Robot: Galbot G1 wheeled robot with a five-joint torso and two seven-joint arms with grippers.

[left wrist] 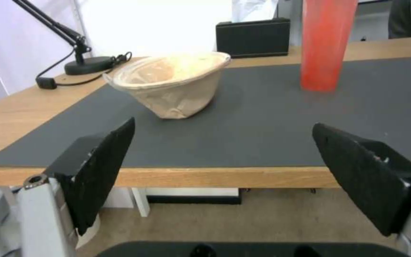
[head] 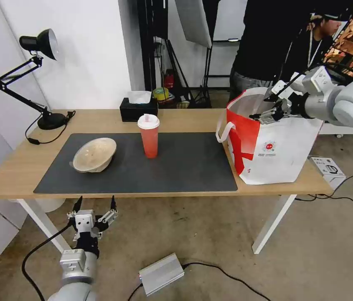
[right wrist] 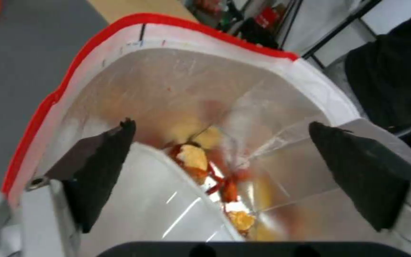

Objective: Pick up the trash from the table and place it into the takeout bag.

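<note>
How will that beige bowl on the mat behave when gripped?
The beige bowl looks thin and creased, so it will probably flex or crumple under the open left gripper. It sits tilted on the mat, so a push may rock it.

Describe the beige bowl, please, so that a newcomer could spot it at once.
Start at the long wooden table and its dark grey mat. The beige bowl sits tilted on the mat's left part, left of the orange-red cup. It is the only bowl on the mat, wide, shallow and soiled.
</note>
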